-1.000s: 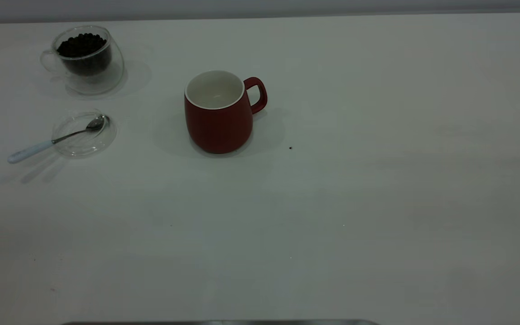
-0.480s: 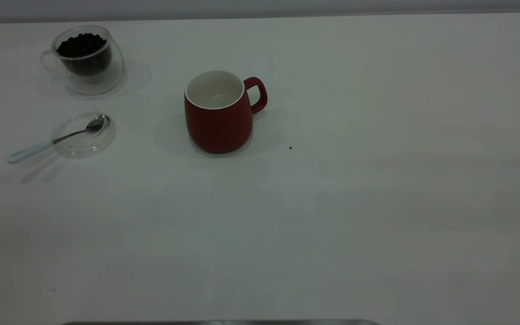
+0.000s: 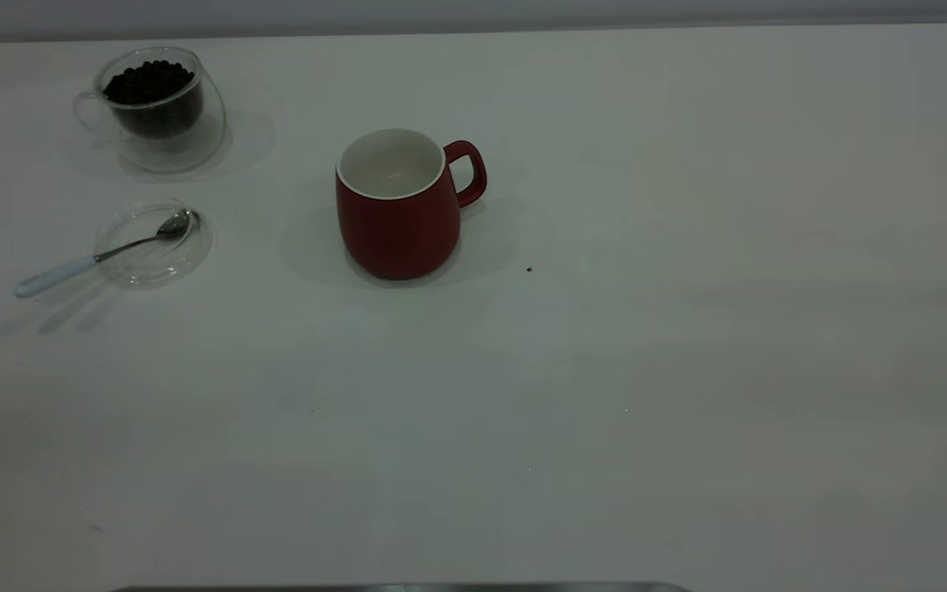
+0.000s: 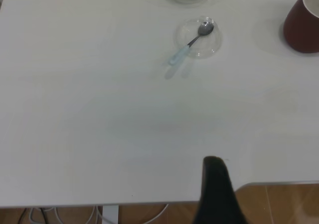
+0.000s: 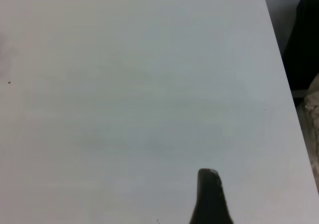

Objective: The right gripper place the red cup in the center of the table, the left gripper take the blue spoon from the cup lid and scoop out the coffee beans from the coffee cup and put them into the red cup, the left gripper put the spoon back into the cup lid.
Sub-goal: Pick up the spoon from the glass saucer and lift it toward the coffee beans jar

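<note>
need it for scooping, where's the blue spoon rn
In the exterior view the blue spoon is at the table's left, bowl resting in the cup lid, just in front of the coffee cup.

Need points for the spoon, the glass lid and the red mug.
blue spoon (image 3: 58, 275), exterior view, on the pale handle.
cup lid (image 3: 163, 267), exterior view, on bare glass near the rim.
red cup (image 3: 395, 234), exterior view, on the outer red wall.

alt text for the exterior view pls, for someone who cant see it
A dark red cup with an empty white inside stands upright near the middle of a white table, handle to the view's right. At the far left, a glass coffee cup holds coffee beans; nearer the camera a blue spoon rests with its bowl in a clear cup lid. No gripper is in view.
</note>
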Robot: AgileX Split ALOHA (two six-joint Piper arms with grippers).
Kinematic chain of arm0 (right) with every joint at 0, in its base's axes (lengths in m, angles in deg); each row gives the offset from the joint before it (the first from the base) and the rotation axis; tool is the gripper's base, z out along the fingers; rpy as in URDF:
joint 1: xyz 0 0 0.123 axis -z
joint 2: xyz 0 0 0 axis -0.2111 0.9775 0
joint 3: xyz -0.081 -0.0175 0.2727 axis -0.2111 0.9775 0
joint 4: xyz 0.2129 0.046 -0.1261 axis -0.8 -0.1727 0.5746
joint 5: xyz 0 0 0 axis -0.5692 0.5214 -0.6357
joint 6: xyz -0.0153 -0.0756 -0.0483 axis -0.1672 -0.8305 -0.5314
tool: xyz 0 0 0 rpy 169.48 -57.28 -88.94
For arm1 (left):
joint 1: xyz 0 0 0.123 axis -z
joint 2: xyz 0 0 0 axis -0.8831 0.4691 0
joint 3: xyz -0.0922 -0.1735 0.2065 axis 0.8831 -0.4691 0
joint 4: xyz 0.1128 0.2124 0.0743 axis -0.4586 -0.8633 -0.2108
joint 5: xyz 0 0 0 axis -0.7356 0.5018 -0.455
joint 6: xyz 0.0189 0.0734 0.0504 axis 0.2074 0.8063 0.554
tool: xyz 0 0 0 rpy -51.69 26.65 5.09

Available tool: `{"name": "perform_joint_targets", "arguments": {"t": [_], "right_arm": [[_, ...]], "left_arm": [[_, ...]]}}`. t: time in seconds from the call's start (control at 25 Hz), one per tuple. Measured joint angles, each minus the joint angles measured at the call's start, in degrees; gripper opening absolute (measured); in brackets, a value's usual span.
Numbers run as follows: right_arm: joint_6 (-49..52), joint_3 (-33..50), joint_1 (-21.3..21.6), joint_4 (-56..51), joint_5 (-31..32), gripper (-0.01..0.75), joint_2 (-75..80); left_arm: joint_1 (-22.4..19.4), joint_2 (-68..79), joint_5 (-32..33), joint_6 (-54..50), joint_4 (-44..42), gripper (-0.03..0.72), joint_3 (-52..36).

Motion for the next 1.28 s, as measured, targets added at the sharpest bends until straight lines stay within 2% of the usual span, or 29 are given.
{"name": "perform_joint_targets", "arguments": {"t": [0.76, 0.92, 1.04, 1.28], "right_arm": [[0.00, 0.00, 0.00, 0.00, 0.00, 0.572, 0.00], [0.00, 0.00, 0.00, 0.00, 0.00, 0.572, 0.00], [0.00, 0.00, 0.00, 0.00, 0.00, 0.572, 0.00], [0.00, 0.00, 0.00, 0.00, 0.00, 0.572, 0.00]], "left_arm": [[0.00, 0.00, -0.06, 0.13, 0.00, 0.559, 0.00], [0.00, 0.27, -0.71, -3.97, -0.43, 0.534, 0.50], [0.00, 4.02, -1.56, -9.80, -2.55, 0.516, 3.33], [0.00, 21.67, -4.19, -11.40, -5.49, 0.514, 8.16]]}}
